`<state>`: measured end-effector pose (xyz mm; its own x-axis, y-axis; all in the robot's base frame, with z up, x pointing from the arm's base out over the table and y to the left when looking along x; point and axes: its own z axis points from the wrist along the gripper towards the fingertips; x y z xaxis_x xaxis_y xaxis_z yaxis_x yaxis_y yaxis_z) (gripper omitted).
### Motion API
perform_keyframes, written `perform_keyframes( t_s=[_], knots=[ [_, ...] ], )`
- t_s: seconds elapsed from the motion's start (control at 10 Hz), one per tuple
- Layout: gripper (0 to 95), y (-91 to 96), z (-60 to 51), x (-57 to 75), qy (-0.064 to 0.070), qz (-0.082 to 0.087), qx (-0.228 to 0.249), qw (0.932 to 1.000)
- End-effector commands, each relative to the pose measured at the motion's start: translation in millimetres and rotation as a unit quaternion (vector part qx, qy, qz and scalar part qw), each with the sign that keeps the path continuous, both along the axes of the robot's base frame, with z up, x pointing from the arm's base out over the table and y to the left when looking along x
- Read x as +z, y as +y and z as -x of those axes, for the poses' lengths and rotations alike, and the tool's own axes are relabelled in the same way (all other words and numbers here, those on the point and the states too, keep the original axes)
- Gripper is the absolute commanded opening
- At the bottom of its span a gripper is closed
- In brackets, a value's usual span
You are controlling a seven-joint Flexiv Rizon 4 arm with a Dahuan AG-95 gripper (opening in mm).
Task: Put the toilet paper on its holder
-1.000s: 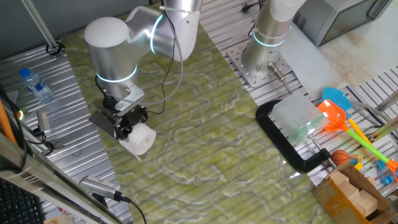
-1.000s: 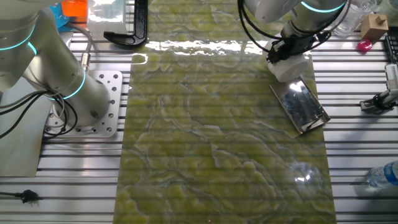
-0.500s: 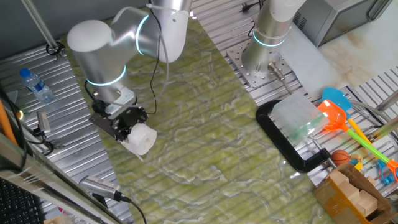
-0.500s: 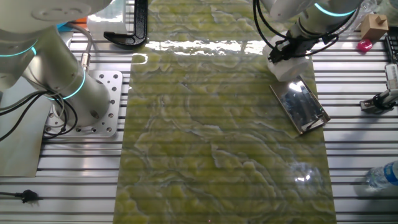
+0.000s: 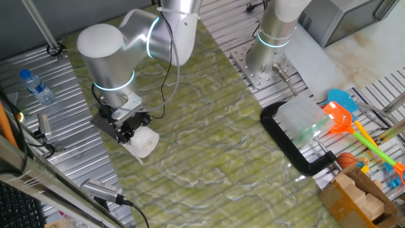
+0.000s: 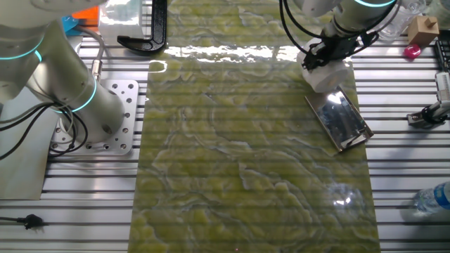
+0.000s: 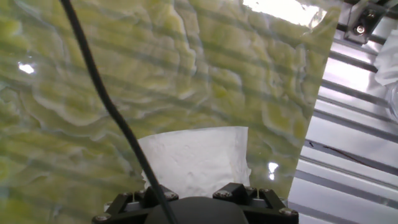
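The toilet paper [image 5: 145,142] is a white embossed roll lying at the left edge of the green mat. My gripper [image 5: 133,126] comes down on it from above and is shut on it. In the other fixed view the toilet paper [image 6: 326,76] sits at the far end of the holder [image 6: 342,119], a shiny dark plate lying flat, with the gripper [image 6: 325,59] above. The holder [image 5: 106,123] shows partly behind the gripper; its rod is hidden. In the hand view the toilet paper [image 7: 196,158] fills the space just ahead of the black hand housing [image 7: 199,210], and the fingertips are hidden.
A clear water bottle [image 5: 35,86] lies on the ribbed metal at the left. A black C-shaped clamp [image 5: 292,151] and coloured toys [image 5: 347,119] are at the right. A second arm's base [image 5: 268,61] stands at the back. A black cable [image 7: 104,99] crosses the hand view.
The arm's elbow swung left, then back to the right, while the gripper and the roll stayed almost in place at the holder's end.
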<state>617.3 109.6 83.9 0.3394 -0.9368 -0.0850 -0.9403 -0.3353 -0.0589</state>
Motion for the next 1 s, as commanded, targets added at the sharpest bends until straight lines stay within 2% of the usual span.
perform_keyframes(
  t_s=[0.1,0.6,1.0],
  knots=[
    [0.0,0.8,-1.0,-0.1,0.001,-0.002,0.003,1.0],
    [0.0,0.1,-1.5,0.2,-0.001,0.004,0.004,1.0],
    [0.0,-5.7,-6.3,-2.4,-0.004,0.002,0.01,0.9999]
  ],
)
